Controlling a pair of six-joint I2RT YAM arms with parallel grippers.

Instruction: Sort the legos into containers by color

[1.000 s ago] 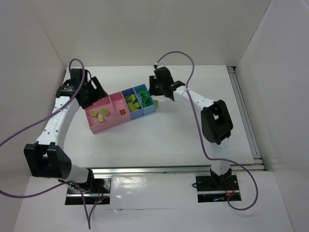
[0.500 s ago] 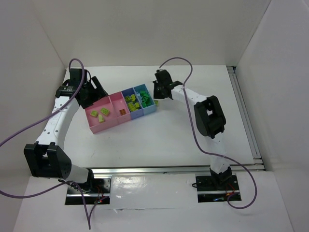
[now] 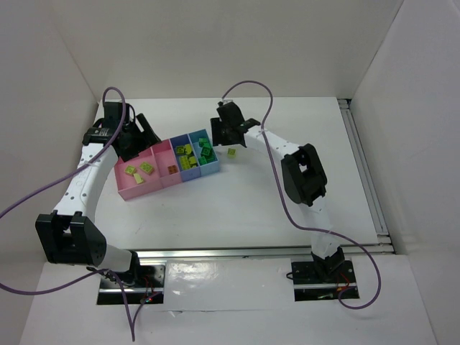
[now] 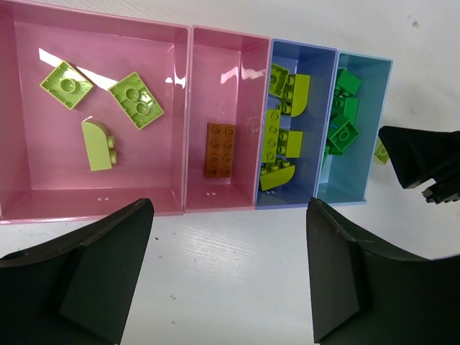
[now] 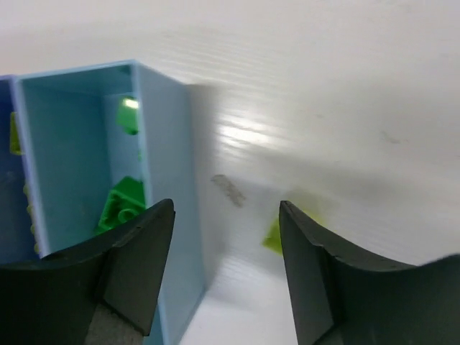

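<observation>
The containers (image 3: 128, 188) are a joined row: a wide pink bin (image 4: 43, 158) with three yellow-green legos (image 4: 136, 100), a narrow pink bin (image 4: 223, 86) with a brown brick (image 4: 221, 149), a darker blue bin (image 4: 322, 129) with yellow-green legos (image 4: 282, 136), and a light blue bin (image 4: 359, 172) with green legos (image 4: 343, 134). My right gripper (image 3: 221, 135) is open at the row's light blue end; its jaws (image 5: 226, 208) are both outside that bin's outer wall (image 5: 172, 180). One yellow-green lego (image 5: 274, 236) lies on the table beside its right finger. My left gripper (image 4: 228, 215) is open behind the row, holding nothing.
White walls close in the table at the back and on both sides. The loose yellow-green lego (image 3: 233, 152) lies on the table just right of the row. A purple cable loops above the right arm (image 3: 302, 172).
The row of containers has slid to the left with the right gripper against its light blue end. The loose yellow-green lego stayed where it was. The left arm has not moved.
</observation>
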